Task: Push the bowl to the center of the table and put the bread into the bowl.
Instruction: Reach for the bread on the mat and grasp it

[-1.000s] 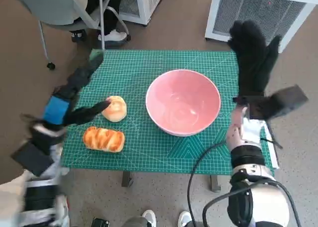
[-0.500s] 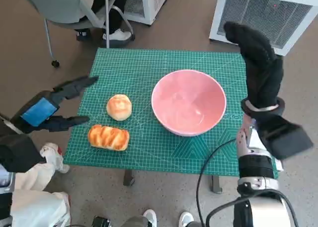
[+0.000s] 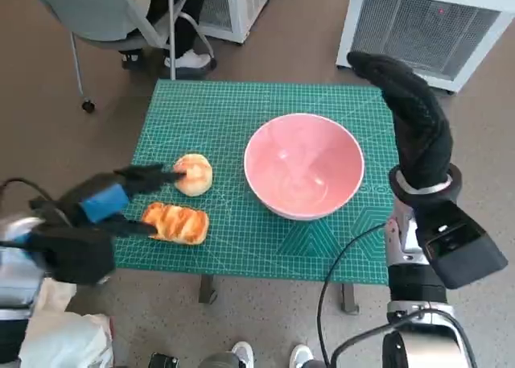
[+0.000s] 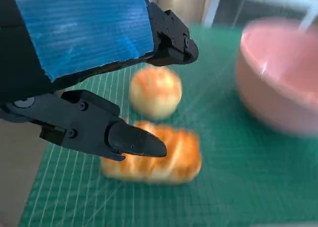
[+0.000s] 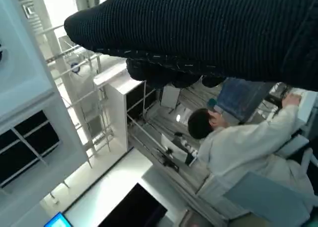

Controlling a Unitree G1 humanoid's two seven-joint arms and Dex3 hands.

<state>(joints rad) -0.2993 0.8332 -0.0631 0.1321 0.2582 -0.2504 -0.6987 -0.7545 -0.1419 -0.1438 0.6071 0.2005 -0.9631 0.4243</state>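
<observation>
1. Green cutting mat (image 3: pixel 241 247) covers the small table; everything for the task sits on it.
2. Pink bowl (image 3: pixel 303 165) is upright and empty, a bit right of the mat's middle; also shows blurred in the left wrist view (image 4: pixel 283 78).
3. Right hand (image 3: pixel 410 118), in the knitted glove, is raised above the mat's far right corner, just beside the bowl but not touching it. Fingers are extended and close together, holding nothing. The right wrist view shows the glove as a dark band (image 5: pixel 198 33) and a person in white at a desk (image 5: pixel 248 142).
4. Left hand (image 3: pixel 121 203) sits at the mat's left edge, fingers spread apart, nothing held. One fingertip reaches the round bun, another the long loaf — contact can't be confirmed from the head view. In the left wrist view (image 4: pixel 99 83) both fingers appear above the bread, not closed on it.
5. Long braided loaf (image 3: pixel 175 223) lies near the front left of the mat (image 4: pixel 154 157).
6. Round bun (image 3: pixel 193 174) lies just behind the loaf, left of the bowl, apart from it (image 4: pixel 155 91).
</observation>
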